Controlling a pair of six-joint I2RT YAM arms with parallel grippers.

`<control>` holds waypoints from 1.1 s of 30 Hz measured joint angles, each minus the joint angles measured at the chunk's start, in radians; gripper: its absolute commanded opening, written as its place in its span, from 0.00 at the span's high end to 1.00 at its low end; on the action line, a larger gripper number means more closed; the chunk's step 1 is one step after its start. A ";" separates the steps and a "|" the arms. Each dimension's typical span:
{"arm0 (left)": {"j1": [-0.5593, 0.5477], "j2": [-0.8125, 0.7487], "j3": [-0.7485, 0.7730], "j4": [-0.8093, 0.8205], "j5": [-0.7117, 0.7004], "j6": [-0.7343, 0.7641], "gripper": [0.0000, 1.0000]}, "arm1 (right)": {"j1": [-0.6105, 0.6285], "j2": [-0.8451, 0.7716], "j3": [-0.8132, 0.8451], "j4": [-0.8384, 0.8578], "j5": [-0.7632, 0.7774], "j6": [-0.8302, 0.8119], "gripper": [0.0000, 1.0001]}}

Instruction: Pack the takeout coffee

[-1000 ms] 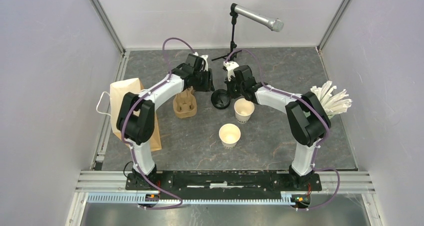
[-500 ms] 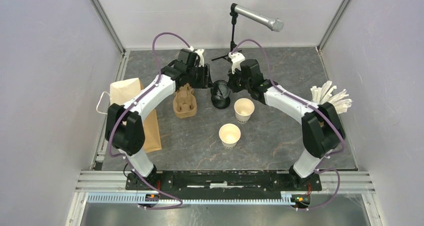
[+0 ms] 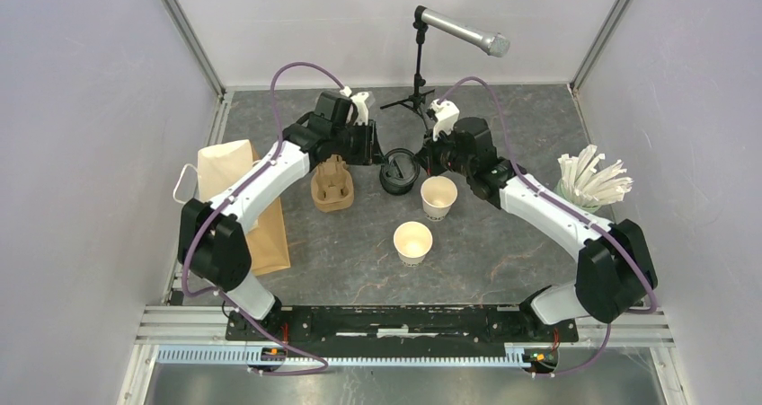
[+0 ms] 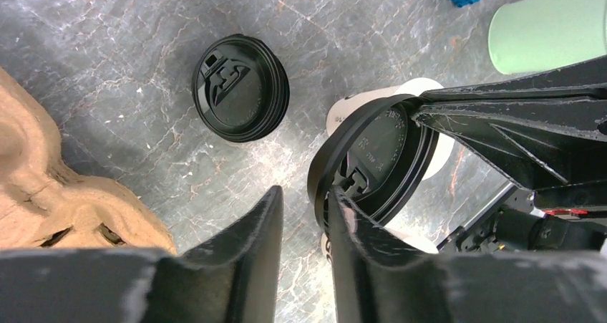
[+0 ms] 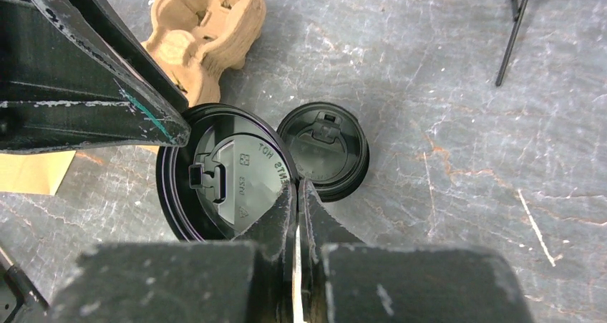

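Note:
Two small white paper cups stand open without lids, one (image 3: 438, 196) just right of the grippers and one (image 3: 412, 242) nearer the arms. My right gripper (image 3: 420, 161) (image 5: 295, 187) is shut on the rim of a black lid (image 5: 218, 180) and holds it tilted on edge above the table. Another black lid (image 5: 326, 147) (image 4: 241, 87) lies flat on the table. My left gripper (image 3: 377, 152) (image 4: 304, 194) is open, with the held lid's far rim (image 4: 323, 183) in its gap against the right finger.
The brown cardboard cup carrier (image 3: 332, 186) stands left of the lids, with a brown paper bag (image 3: 235, 198) further left. The pale green cup of wrapped straws (image 3: 589, 182) stands at the right. A microphone stand (image 3: 418, 64) stands at the back.
The right gripper has lifted one lid off the table and tilted it, shifting a little toward the back. Both elbows have swung outward. The left gripper has stayed close beside the lid.

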 measured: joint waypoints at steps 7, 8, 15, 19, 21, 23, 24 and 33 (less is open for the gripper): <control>-0.005 0.000 -0.041 0.001 0.011 -0.004 0.83 | 0.000 0.000 -0.034 0.003 -0.011 0.019 1.00; -0.005 0.000 -0.044 0.001 0.012 -0.004 0.83 | 0.000 0.000 -0.034 0.006 -0.012 0.020 1.00; -0.005 0.001 -0.046 0.005 0.019 -0.004 0.76 | 0.000 0.000 -0.034 0.026 -0.027 0.032 1.00; -0.005 0.003 -0.046 0.010 0.019 -0.004 0.95 | 0.000 0.000 -0.034 0.029 -0.031 0.036 1.00; -0.005 0.006 -0.046 0.013 0.020 -0.005 0.98 | 0.000 0.000 -0.034 0.029 -0.034 0.036 0.94; -0.005 0.009 -0.046 0.013 0.020 -0.005 0.98 | 0.000 0.000 -0.034 0.028 -0.035 0.035 0.78; -0.005 0.009 -0.046 0.013 0.020 -0.006 0.98 | 0.000 0.000 -0.035 0.028 -0.035 0.035 0.68; -0.005 -0.008 -0.060 0.031 0.129 -0.069 0.98 | 0.000 -0.286 -0.238 0.153 -0.051 -0.054 0.13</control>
